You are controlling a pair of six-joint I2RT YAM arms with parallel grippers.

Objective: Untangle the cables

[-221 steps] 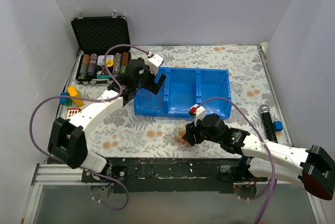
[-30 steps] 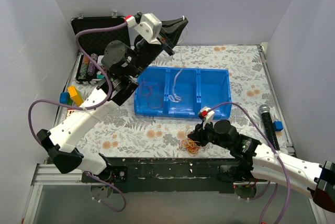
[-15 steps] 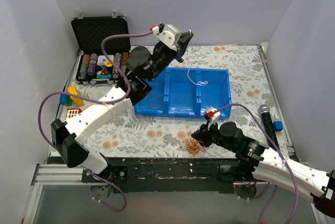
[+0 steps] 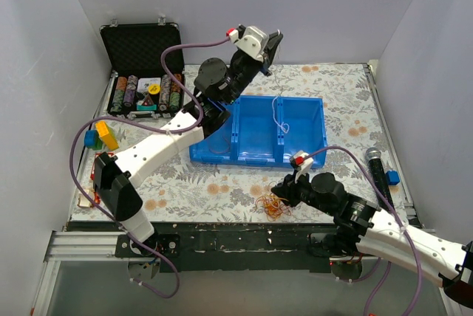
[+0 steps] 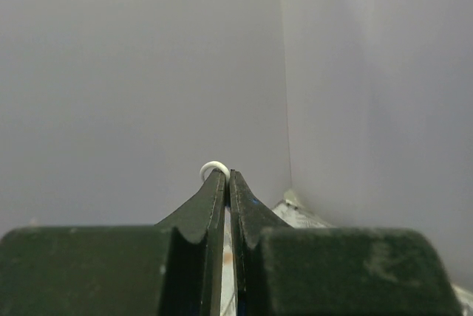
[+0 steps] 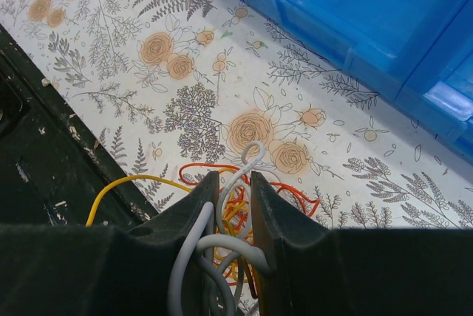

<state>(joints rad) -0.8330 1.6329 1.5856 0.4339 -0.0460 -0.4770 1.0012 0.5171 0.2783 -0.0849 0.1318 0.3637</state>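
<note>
My left gripper (image 4: 270, 44) is raised high over the back of the blue bin (image 4: 303, 155), shut on a thin white cable (image 4: 278, 111). The cable hangs from it down to the bin's right-hand divider. In the left wrist view a small white loop (image 5: 213, 167) pokes out above the closed fingertips (image 5: 216, 183). My right gripper (image 4: 278, 196) is low at the table's front edge, its jaws closed on the tangle of cables (image 4: 266, 206). White strands (image 6: 250, 157) run between its fingers (image 6: 198, 198), with orange, red and yellow wires (image 6: 294, 193) beneath.
The blue bin has three compartments. An open black case (image 4: 140, 44) with poker chips (image 4: 144, 93) stands at the back left. Coloured blocks (image 4: 100, 136) lie at the left edge. A microphone (image 4: 375, 172) and a small blue block (image 4: 392, 177) lie at the right.
My left gripper has swung right with the white cable, from over the bin's middle compartment to its right-hand divider. The right gripper has stayed on the tangle, almost still.
</note>
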